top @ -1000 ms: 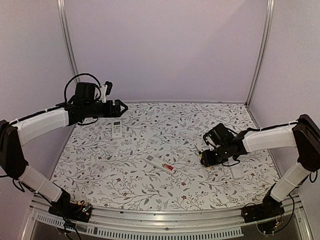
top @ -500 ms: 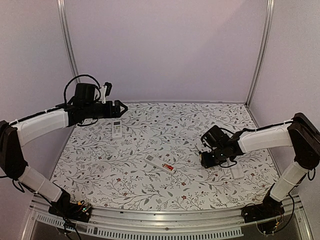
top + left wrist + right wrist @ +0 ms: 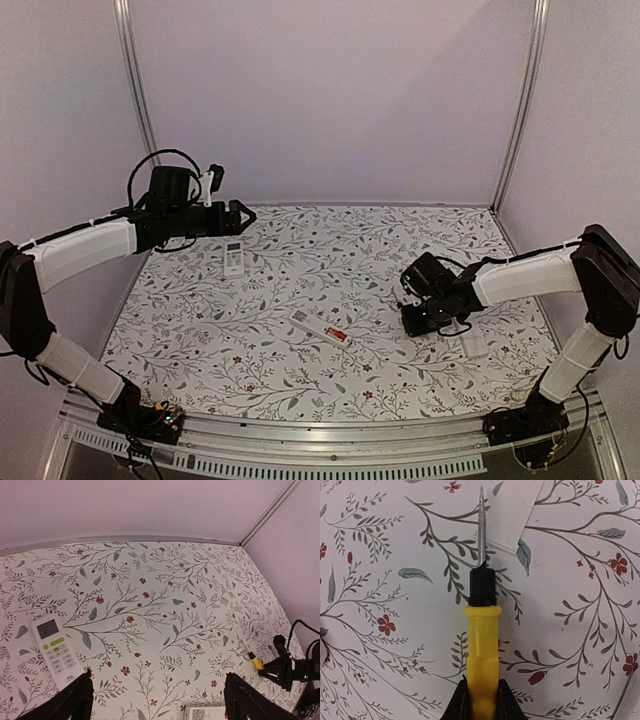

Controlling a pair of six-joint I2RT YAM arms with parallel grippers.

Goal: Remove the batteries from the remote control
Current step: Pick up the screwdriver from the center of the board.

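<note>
Central remote [image 3: 320, 329] left of screwdriver [image 3: 482, 630]

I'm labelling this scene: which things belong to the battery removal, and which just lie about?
Job: slim white remote mid-table; red-orange battery showing in it; yellow-handled screwdriver, clamped in the right gripper.
Lying about: white remote with green buttons; flat white plastic piece.

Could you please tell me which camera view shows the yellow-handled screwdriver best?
The right wrist view. There the screwdriver fills the frame, with its yellow handle, black collar and metal tip all sharp, and the right end effector grips it. The left wrist view shows only a small yellow bit at far right. In the top view it is too small to make out.
</note>
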